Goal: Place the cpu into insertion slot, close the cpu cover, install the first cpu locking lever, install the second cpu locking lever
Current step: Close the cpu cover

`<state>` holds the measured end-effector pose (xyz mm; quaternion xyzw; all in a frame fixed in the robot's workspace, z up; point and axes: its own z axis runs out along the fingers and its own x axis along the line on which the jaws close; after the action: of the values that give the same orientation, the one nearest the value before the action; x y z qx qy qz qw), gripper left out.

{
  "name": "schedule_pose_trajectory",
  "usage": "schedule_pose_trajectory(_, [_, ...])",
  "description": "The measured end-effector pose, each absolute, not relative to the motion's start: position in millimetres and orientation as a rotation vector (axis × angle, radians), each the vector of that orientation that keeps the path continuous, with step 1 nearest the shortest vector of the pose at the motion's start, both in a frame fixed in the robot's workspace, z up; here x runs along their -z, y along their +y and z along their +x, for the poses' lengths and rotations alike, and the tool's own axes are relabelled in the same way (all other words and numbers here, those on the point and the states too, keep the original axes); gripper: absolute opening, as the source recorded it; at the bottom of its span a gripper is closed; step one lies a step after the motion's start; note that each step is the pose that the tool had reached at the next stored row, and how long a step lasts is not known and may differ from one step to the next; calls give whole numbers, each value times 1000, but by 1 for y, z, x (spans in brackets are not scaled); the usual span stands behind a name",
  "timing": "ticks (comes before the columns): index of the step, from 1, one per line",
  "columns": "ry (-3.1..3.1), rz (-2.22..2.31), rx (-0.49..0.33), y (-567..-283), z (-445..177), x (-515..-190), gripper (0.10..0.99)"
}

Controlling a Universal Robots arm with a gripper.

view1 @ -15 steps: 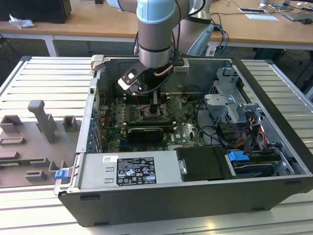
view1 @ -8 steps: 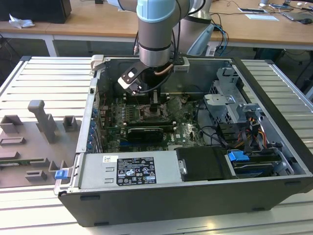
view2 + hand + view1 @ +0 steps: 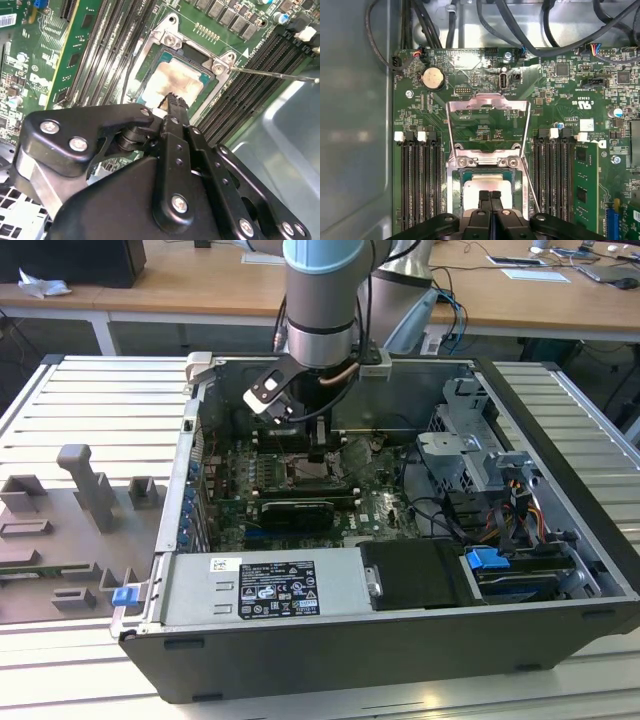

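First wrist view: the cpu [image 3: 487, 183] lies in the insertion slot [image 3: 454, 192], the cpu cover [image 3: 488, 104] open, the gripper [image 3: 490, 193] clenched empty over it.

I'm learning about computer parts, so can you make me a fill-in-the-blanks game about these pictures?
1. The cpu cover is flipped ____, not closed.
2. The circuit board around the insertion slot is coloured ____.
3. The tips of the gripper are closest to the pale square ____ lying in that slot.

Missing words: open, green, cpu.
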<state>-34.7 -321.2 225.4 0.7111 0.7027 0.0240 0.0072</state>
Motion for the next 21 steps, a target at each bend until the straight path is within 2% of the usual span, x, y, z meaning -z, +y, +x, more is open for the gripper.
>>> schedule_pose_trajectory(4, [2197,2224,-75,-321,-31,-242,106])
schedule_pose_trajectory(21, [2198,2226,-73,-321,-15,-249,106])
